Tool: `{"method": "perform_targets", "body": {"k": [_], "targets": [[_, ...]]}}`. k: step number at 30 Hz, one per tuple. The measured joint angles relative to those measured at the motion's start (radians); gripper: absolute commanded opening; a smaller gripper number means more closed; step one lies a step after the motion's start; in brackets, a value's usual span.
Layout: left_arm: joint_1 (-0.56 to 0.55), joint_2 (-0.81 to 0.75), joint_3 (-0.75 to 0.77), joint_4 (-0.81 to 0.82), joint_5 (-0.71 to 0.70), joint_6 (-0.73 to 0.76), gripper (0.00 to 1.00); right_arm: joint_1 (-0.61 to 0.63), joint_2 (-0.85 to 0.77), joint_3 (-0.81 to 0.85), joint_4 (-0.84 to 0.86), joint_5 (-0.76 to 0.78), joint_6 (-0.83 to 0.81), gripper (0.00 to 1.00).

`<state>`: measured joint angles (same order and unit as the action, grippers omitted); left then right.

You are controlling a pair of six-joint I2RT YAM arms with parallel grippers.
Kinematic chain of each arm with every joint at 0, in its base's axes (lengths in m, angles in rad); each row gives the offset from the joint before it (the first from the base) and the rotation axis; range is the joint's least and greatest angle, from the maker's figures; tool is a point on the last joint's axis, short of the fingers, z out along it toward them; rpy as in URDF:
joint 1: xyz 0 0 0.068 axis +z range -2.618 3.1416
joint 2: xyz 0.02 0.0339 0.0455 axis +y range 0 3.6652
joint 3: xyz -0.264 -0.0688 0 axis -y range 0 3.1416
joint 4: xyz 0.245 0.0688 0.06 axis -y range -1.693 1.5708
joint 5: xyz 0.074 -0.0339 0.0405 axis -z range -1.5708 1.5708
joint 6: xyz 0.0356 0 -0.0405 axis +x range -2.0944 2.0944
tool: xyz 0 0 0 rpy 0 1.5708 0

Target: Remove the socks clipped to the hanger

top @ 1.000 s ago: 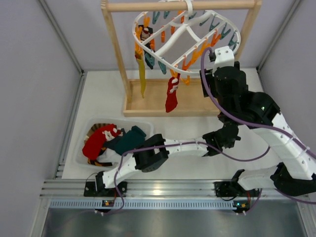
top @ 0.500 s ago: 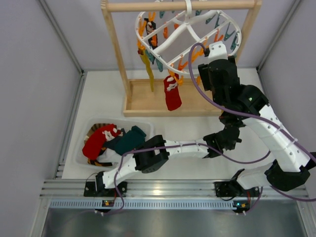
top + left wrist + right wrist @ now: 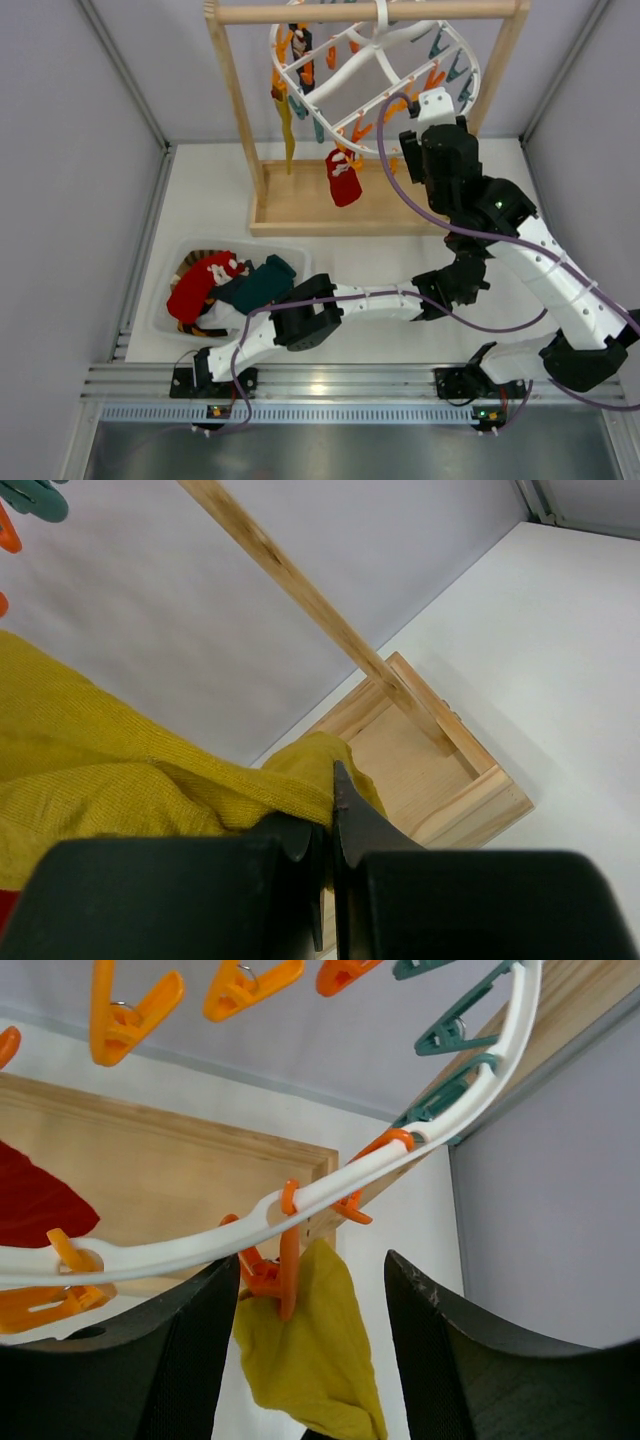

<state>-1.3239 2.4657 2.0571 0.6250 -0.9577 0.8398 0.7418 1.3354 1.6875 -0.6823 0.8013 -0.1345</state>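
The white hanger (image 3: 372, 62) hangs from the rack's top bar, tilted. A red sock (image 3: 342, 178) and a mustard sock (image 3: 287, 135) hang from clips on its near and left side. In the right wrist view my right gripper (image 3: 312, 1260) is open, its fingers either side of an orange clip (image 3: 287, 1260) on the hanger's ring (image 3: 420, 1140); that clip holds a mustard yellow sock (image 3: 310, 1365). My left gripper (image 3: 330, 800) is shut on the lower end of a mustard yellow sock (image 3: 120, 770). In the top view this sock is hidden under my right arm (image 3: 470, 185).
The light wooden rack (image 3: 236, 100) stands at the back on a tray base (image 3: 300, 210). A clear bin (image 3: 168, 305) at the left holds red and dark teal socks. Grey walls stand close on both sides.
My right gripper has moved toward the back, in under the hanger's ring. The hanger has swung back and tipped, and the red sock has risen with it.
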Motion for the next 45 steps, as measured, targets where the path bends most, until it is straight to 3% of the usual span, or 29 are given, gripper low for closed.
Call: {"method": "perform_targets", "body": {"k": [8,26,34,40,45], "targets": [[0.000,0.000,0.000,0.000,0.000,-0.003,0.00,0.000,-0.113,-0.119,0.035,-0.107,0.048,0.57],[-0.039,-0.029,0.000,0.002,0.008,-0.003,0.00,0.000,-0.153,-0.273,0.323,-0.059,-0.110,0.55],[-0.039,-0.053,0.000,0.002,0.011,-0.003,0.00,-0.002,-0.153,-0.307,0.377,-0.043,-0.141,0.37],[-0.039,-0.054,0.000,0.002,0.011,-0.004,0.00,-0.006,-0.154,-0.307,0.397,-0.039,-0.150,0.16],[-0.039,-0.055,-0.006,0.003,0.011,-0.012,0.00,-0.006,-0.166,-0.307,0.397,-0.045,-0.142,0.09]]}}
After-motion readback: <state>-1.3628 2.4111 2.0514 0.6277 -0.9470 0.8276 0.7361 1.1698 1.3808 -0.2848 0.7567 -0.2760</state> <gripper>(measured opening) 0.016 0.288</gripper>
